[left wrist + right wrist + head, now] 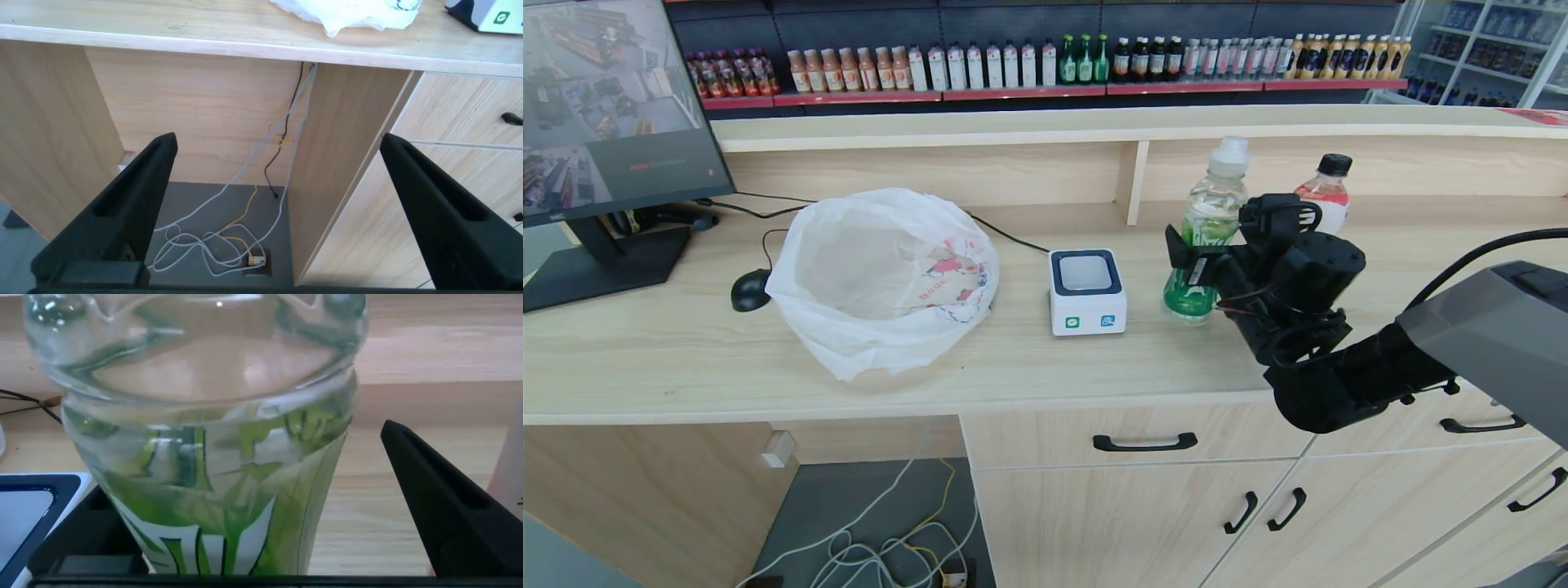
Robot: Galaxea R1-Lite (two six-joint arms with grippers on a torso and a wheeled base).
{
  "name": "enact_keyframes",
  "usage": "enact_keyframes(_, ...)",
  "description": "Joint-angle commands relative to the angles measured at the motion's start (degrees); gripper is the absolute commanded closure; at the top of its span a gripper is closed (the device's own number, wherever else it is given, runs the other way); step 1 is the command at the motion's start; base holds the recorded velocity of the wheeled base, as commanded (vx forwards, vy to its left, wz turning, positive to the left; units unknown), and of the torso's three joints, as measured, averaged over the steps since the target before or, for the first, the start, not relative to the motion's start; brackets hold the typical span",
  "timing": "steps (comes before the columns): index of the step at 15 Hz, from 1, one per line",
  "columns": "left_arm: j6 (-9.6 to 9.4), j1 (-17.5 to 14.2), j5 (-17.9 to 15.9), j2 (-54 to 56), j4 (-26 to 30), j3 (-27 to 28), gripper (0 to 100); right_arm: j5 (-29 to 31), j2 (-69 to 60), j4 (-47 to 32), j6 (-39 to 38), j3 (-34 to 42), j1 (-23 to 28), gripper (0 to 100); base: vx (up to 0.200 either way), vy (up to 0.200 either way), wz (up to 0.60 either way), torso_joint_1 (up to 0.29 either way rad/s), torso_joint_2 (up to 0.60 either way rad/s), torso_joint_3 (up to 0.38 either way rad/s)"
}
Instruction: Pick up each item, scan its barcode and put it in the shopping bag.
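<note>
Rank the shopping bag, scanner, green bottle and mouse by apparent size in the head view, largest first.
1. shopping bag
2. green bottle
3. scanner
4. mouse

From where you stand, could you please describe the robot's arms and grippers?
The right arm is black with rounded joints, a grey shell behind and a black cable looping above. The left gripper and right gripper have tapered matte-black fingers.
</note>
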State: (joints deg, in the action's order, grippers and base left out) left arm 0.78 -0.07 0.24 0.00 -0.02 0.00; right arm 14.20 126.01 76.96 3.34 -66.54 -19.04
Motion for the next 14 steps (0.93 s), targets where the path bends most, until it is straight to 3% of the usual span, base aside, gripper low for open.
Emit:
enact_keyframes(1, 0.01, -0.01, 0.02, 0.00, 0.02, 0.00, 0, 0.12, -0.42, -0.05, 0.09, 0.18, -0.12, 0, 0.000, 0.000, 0.00, 0.000, 0.00, 0.000)
enact_keyframes(2, 0.01, -0.01, 0.02, 0.00, 0.02, 0.00, 0, 0.12, -0.51, -0.05, 0.09, 0.27, -0.29, 100, 0.000, 0.000, 0.00, 0.000, 0.00, 0.000)
enact_keyframes(7, 0.01, -0.01, 0.02, 0.00, 0.02, 0.00, 0, -0.14, -2.09, -0.05, -0.62, 0.88, -1.26, 100, 0.000, 0.000, 0.00, 0.000, 0.00, 0.000)
enact_keyframes(14, 0.01, -0.01, 0.02, 0.00, 0.02, 0.00, 0, -1.28, -7.19, -0.14, -0.62, 7.47, -2.05, 100, 0.000, 0.000, 0.00, 0.000, 0.00, 0.000)
